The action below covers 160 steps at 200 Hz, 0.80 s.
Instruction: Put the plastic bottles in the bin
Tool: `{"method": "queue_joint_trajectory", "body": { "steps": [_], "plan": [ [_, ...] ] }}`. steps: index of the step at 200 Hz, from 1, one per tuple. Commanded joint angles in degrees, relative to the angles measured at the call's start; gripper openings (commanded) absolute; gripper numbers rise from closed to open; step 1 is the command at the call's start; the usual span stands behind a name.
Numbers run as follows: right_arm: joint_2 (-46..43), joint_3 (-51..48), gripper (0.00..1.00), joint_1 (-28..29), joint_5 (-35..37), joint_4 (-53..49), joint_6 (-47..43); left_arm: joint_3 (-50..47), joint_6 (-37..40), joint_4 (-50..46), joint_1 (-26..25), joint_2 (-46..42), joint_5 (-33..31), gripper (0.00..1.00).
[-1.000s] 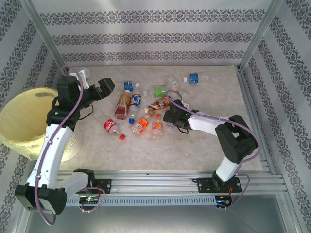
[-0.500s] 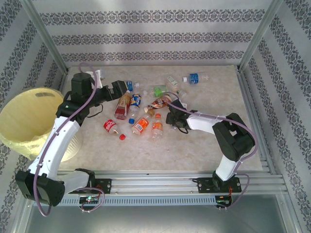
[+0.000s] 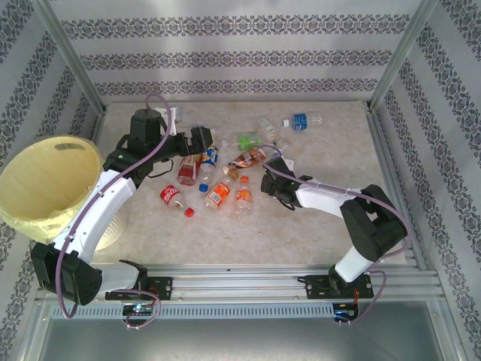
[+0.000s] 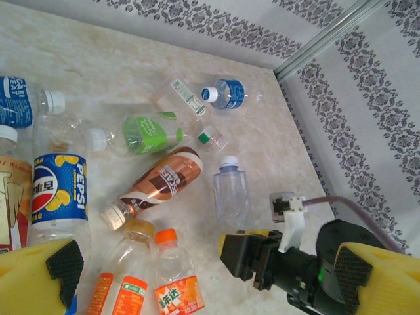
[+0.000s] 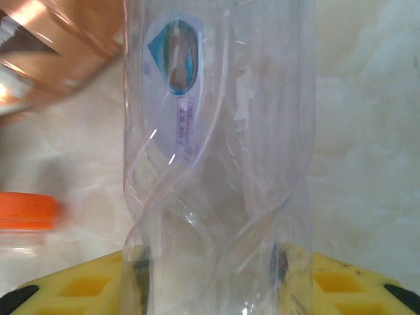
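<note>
Bottles (image 3: 218,180) lie clustered mid-counter (image 3: 338,158), well apart from the bin (image 3: 52,184) at the left edge. Right hand (image 3: 268,183) is clamped on a clear bottle (image 5: 216,164) at the cluster's right side. Left hand (image 3: 201,141) hovers over the cluster's far-left end, fingers wide apart.

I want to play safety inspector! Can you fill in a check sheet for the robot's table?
Surface: beige marbled table, no spills seen.
Job's things: plastic bottles lie scattered mid-table; bin stands at the left, no bottle visible inside.
Clutter: nothing seen.
Grippers: left gripper open above the bottles; right gripper closed on a clear bottle.
Cables: purple cables run along both arms.
Surroundings: patterned walls, metal frame.
</note>
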Motion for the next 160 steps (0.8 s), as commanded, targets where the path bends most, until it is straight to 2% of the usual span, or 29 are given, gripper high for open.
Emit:
{"method": "queue_joint_trajectory", "body": {
  "steps": [1, 30, 48, 81, 118, 160],
  "plan": [
    [-4.22, -1.28, 0.46, 0.96, 3.92, 3.64, -1.3, -0.26, -0.28, 4.1, -0.71, 0.35, -0.77, 1.0],
    [-7.79, -1.85, 0.46, 0.98, 5.79, 5.94, -1.91, -0.99, -1.54, 5.57, -0.71, 0.97, 0.51, 1.0],
    [-10.1, -2.52, 0.46, 0.98, 4.57, 9.27, -4.02, -1.44, -2.07, 6.77, -0.81, 1.32, 1.92, 1.0],
    [-13.03, -1.13, 0.46, 0.97, 2.63, 9.27, -7.35, -2.55, -3.45, 10.23, -1.59, 2.13, 4.8, 1.0],
    [-15.9, -1.25, 0.44, 1.11, -2.91, 13.43, -10.53, -1.94, -3.43, 10.76, -2.67, 3.72, 6.24, 1.0],
    [-16.83, -0.8, 0.42, 1.22, -13.87, 19.54, -13.59, -1.34, -5.2, 15.88, -4.47, 6.7, 11.53, 1.0]
  ]
}}
